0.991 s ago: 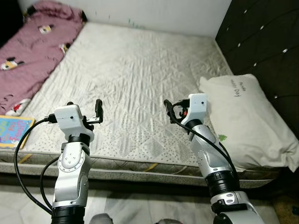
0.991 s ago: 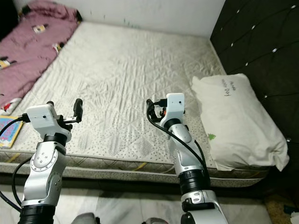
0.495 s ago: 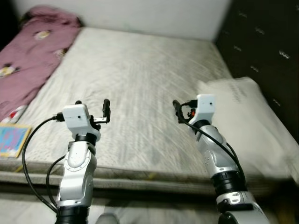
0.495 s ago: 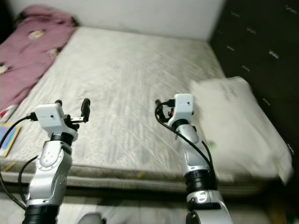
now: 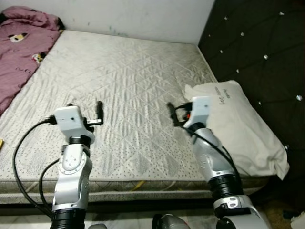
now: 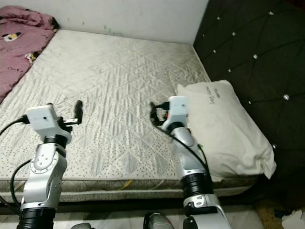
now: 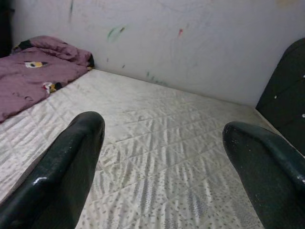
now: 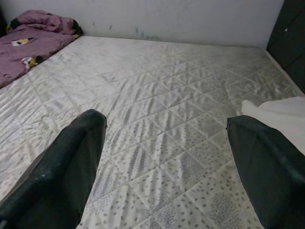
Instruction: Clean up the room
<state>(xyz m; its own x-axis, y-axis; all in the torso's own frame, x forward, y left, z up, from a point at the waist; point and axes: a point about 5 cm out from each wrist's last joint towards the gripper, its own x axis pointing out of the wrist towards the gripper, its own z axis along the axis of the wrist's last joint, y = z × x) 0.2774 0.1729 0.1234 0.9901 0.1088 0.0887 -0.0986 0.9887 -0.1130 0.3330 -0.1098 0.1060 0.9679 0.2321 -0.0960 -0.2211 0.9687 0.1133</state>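
A bare quilted mattress lies before me. On its right edge rests a white pillow with handwriting on it. A crumpled pink blanket with cartoon prints covers the far left side. My left gripper hovers over the near left part of the mattress, open and holding nothing. Held over the near right part, just left of the pillow, my right gripper is open and empty too. Both wrist views look between spread fingers across the mattress toward the wall.
A black tufted headboard stands on the right behind the pillow. A white wall bounds the far side. The mattress front edge sits low over the floor. Pale litter lies on the floor at the right.
The camera has swung to the right, so the blanket and a colourful book slid off to the left and more headboard shows. Both arms keep the same raised pose, fingers still apart.
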